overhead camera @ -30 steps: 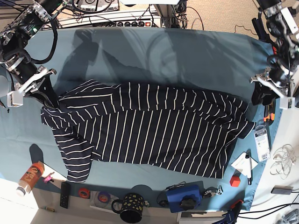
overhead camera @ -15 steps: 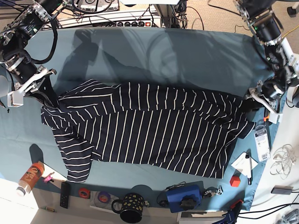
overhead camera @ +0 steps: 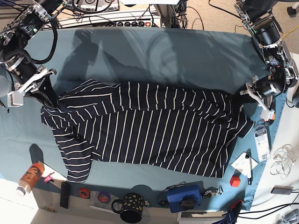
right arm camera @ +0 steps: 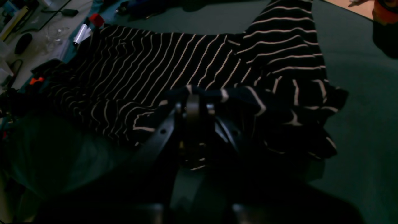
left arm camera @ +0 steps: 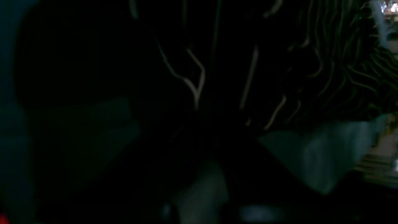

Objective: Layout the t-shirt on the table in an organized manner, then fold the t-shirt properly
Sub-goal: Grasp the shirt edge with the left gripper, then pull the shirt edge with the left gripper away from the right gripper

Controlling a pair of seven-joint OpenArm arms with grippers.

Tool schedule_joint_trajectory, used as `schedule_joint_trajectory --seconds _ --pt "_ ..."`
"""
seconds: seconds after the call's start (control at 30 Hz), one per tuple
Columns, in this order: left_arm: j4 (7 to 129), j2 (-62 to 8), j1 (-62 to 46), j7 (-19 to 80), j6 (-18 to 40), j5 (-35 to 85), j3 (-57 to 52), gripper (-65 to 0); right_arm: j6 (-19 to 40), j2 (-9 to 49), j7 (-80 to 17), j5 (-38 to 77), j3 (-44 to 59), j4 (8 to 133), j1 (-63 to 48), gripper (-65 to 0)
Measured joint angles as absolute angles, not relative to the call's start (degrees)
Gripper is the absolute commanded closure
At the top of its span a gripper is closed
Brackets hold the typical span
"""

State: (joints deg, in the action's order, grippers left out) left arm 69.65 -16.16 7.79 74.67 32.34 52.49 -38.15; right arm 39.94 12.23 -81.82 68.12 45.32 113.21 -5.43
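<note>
The t-shirt (overhead camera: 149, 126), dark navy with thin white stripes, lies spread lengthwise across the teal table (overhead camera: 177, 56). In the base view my right gripper (overhead camera: 49, 95) sits at the shirt's left end. The right wrist view shows that gripper (right arm camera: 193, 93) shut on a raised fold of the t-shirt (right arm camera: 174, 62). My left gripper (overhead camera: 244, 99) is at the shirt's right corner, shut on its edge. The left wrist view is very dark, with striped t-shirt fabric (left arm camera: 335, 62) bunched right in front of the camera above the table cloth (left arm camera: 320, 152).
Along the front edge stand an orange bottle (overhead camera: 30, 177), a remote (overhead camera: 65, 194), tape rolls (overhead camera: 84, 192), a dotted mug (overhead camera: 131, 207) and a blue device (overhead camera: 183, 197). A red cube (overhead camera: 235, 180), white card (overhead camera: 246, 164) and package (overhead camera: 262, 142) lie at the right.
The left arm swung in from the table's right edge to the shirt's right corner and its gripper shut there. The right arm and the shirt's left end have stayed put.
</note>
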Motion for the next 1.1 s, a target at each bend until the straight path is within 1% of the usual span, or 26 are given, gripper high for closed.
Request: schedule_joint_trajectory --seconds 0.07,0.2,0.3,0.37,0.5,0.6,0.7,0.73,0.77,0.9,1.0,1.03,1.1 --pt "70.72 -16.27 7.46 78.02 31.70 55.83 -39.70 0.0 39.94 12.21 -81.80 68.10 45.32 113.21 -5.43 0.0" --pt "72.55 -18.15 7.14 78.46 31.94 58.48 -42.89 0.0 39.94 12.23 -81.80 68.12 45.32 113.21 -5.43 0.0" --pt "72.93 -19.90 5.34 79.15 34.02 65.19 -45.17 0.0 39.94 12.21 -81.80 68.10 45.32 113.21 -5.43 0.0" --pt "72.95 -20.97 3.51 80.84 36.07 71.02 -46.30 0.0 39.94 12.21 -81.80 68.10 45.32 113.21 -5.41 0.0" --pt "73.03 -22.61 0.05 80.88 39.75 83.57 -48.05 0.0 39.94 12.21 -81.82 68.01 45.32 113.21 -5.41 0.0" --pt "73.12 -22.72 -2.26 80.77 39.72 83.42 -48.23 -0.4 39.94 12.23 -81.80 67.96 45.32 113.21 -5.43 0.0" --pt "73.12 -22.22 -4.23 80.97 39.70 83.07 -48.18 -20.7 39.94 12.21 -81.82 67.94 45.32 113.21 -5.41 0.0" --pt "73.12 -22.26 -4.58 81.03 39.72 82.96 -48.18 -25.1 39.94 12.21 -81.82 67.96 45.32 113.21 -5.43 0.0" --pt "73.12 -22.35 -4.84 80.58 39.72 82.52 -48.18 -26.6 39.94 12.23 -81.82 67.96 45.32 113.21 -5.43 0.0" --pt "73.12 -22.61 -5.17 79.92 39.72 80.82 -48.25 -26.6 39.94 12.23 -81.80 67.53 45.32 113.21 -5.41 0.0" --pt "73.06 -24.08 -2.98 79.92 39.72 80.53 -48.25 -26.6 39.94 12.23 -81.82 67.33 45.32 113.21 -5.41 0.0" --pt "73.10 -24.71 -1.54 79.64 39.75 79.13 -48.27 -26.6 39.94 12.23 -81.82 67.31 45.32 113.21 -5.41 0.0" --pt "73.12 -25.61 2.04 75.33 39.88 71.37 -47.81 -26.6 39.94 12.21 -81.82 67.31 45.32 113.21 -5.41 0.0"
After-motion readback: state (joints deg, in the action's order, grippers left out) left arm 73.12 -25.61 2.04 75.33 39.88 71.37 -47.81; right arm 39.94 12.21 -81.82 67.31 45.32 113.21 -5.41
